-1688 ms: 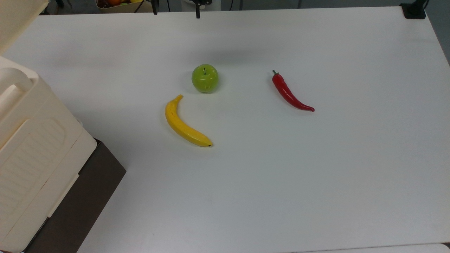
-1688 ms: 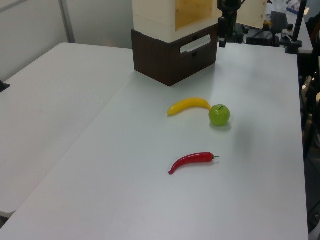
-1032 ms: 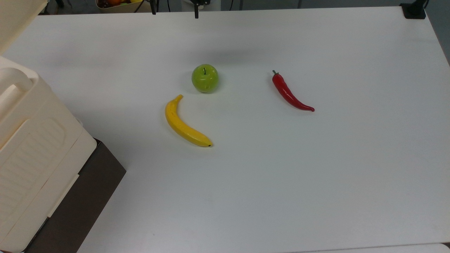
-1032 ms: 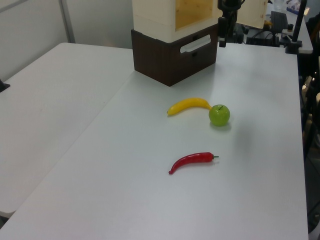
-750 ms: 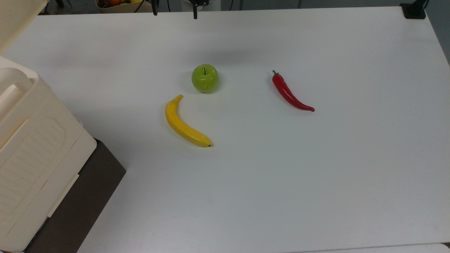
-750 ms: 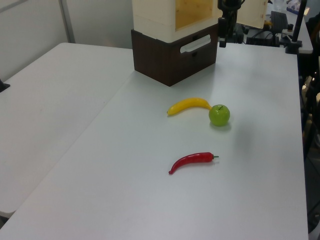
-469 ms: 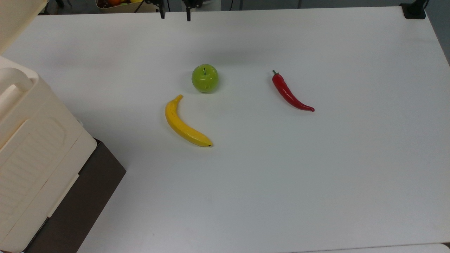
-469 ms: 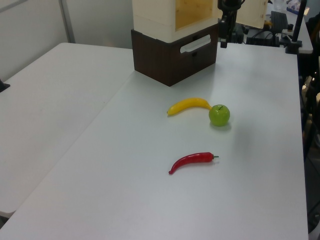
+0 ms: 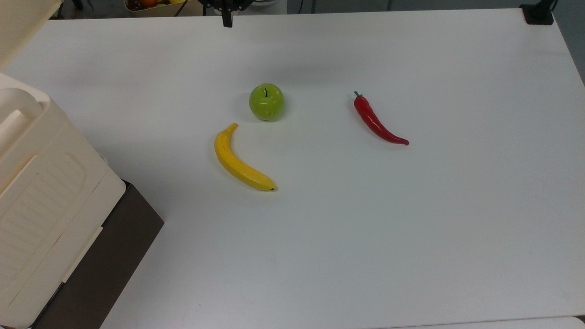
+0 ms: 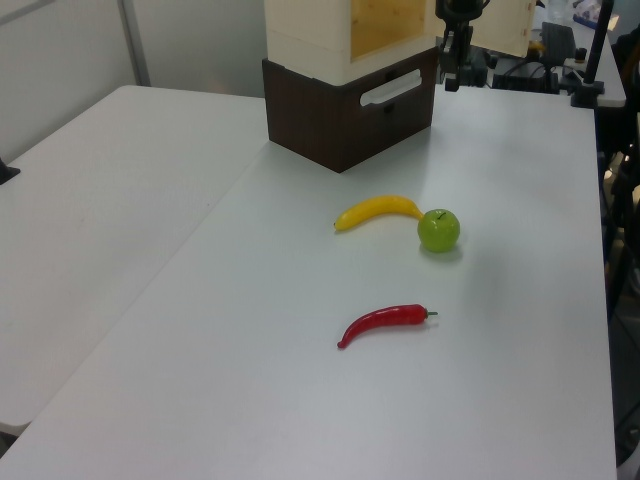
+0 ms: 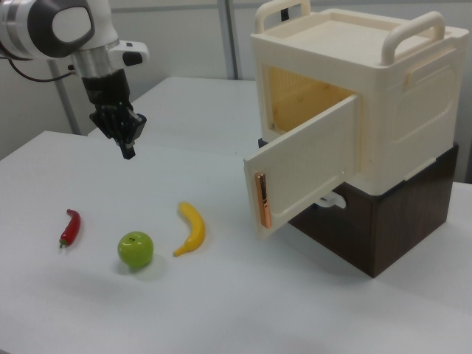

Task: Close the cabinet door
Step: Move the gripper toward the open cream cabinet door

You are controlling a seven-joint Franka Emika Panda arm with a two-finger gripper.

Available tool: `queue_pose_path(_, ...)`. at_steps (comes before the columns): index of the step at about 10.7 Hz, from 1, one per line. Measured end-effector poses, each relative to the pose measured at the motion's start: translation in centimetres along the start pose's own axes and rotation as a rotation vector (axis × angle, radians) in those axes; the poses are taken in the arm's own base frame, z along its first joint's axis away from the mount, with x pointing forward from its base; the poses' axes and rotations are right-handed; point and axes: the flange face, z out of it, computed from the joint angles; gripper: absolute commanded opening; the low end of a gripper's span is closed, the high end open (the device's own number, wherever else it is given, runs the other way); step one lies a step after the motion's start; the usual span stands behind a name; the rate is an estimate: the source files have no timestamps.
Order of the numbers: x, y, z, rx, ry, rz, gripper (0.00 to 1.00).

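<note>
White table (image 11: 221, 317) in a lab room. The cabinet door (image 11: 304, 167) swings wide open off the cream cabinet (image 11: 354, 96) atop a dark brown drawer unit (image 11: 391, 221), its copper-edged free end toward the fruit. The gripper (image 11: 127, 151) hangs above the table well off to the right view's left, fingers pressed together, empty; closing likely means crossing toward the door's outer face.

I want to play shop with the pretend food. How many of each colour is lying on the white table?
Yellow: 1, the banana
Green: 1, the apple
Red: 1, the chili pepper
Total: 3
</note>
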Motion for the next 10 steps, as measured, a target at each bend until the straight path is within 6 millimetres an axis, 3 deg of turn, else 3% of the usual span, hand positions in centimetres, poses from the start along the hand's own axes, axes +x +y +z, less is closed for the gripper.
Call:
queue_pose_path(3,0.2,2.0,-1.4,-0.008,0.029,0.011,0.00)
queue_pose_path(10,-0.5,14.3,-8.9,-0.031,0.228,0.195,0.00)
